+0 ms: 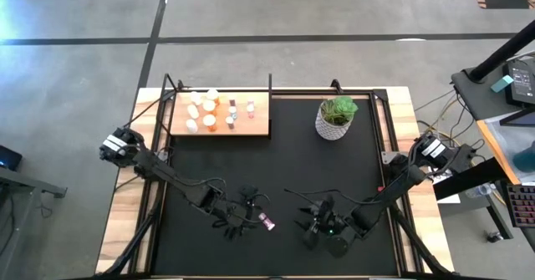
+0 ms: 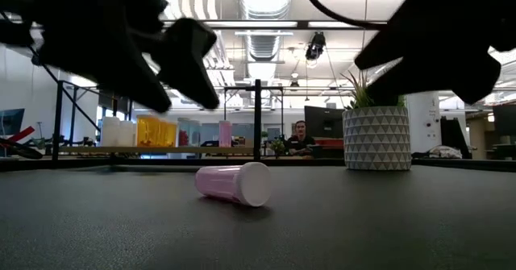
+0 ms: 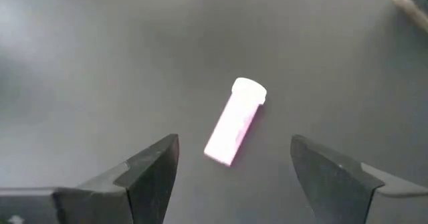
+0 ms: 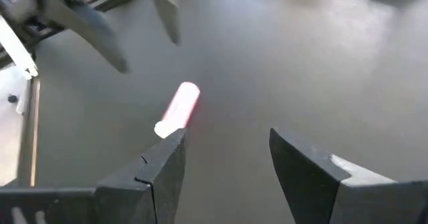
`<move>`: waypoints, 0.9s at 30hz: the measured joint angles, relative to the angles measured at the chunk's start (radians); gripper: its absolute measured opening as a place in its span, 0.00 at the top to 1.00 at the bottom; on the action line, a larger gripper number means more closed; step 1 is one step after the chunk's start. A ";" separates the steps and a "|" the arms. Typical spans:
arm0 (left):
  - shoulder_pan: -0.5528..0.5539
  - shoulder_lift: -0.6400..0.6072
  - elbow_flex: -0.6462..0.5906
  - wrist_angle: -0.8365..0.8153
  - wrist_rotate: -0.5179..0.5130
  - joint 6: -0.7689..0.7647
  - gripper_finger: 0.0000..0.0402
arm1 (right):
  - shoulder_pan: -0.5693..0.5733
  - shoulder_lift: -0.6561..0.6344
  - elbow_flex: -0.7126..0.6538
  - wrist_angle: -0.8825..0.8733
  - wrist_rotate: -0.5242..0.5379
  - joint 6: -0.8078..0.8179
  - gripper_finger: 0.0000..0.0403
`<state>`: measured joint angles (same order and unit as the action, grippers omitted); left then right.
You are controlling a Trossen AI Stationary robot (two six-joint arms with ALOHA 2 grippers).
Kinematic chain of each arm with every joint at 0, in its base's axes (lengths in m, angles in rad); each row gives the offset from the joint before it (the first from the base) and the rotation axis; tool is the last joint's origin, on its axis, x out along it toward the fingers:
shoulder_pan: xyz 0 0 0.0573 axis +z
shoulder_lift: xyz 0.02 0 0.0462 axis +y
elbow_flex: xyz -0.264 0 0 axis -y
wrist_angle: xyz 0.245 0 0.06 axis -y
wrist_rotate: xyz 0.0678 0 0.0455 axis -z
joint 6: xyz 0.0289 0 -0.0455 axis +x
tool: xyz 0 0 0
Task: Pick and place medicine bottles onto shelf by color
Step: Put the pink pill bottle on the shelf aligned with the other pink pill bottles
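- A small pink medicine bottle point(image 3: 234, 124) with a white cap lies on its side on the black table mat point(image 1: 334, 171), near the front edge and between the two arms.
- The left gripper point(image 3: 234, 167) hangs just above the bottle. Its two fingers are spread wide and hold nothing.
- The right gripper point(image 4: 224, 154) waits close by on the other side of the bottle. It is wide open too and holds nothing.
- The bottle is not standing up. In the left wrist view its long side runs away from the fingers, a little slanted, and the cap is at the far end.
- To pick it up well, I think the left gripper should go straight down with one finger on each long side of the bottle, then squeeze around the middle.
- It is round, so it may roll if one finger bumps it first.
- The wooden shelf point(image 1: 255, 128) sits at the back left of the table, well apart from this bottle. Other bottles already stand on it, sorted by color.
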<state>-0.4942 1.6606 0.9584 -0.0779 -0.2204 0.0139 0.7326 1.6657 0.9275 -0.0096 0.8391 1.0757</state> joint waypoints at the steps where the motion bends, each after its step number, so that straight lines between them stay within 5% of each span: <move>1: 0.004 0.013 0.004 -0.003 0.001 0.000 0.33 | 0.000 0.000 0.005 0.003 0.000 -0.008 0.50; 27: 0.045 0.203 0.015 0.129 -0.001 0.077 0.38 | -0.007 0.000 0.013 0.000 0.002 -0.028 0.50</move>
<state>-0.4496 1.8634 0.9738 0.0509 -0.2211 0.0914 0.7258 1.6657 0.9401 -0.0097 0.8406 1.0481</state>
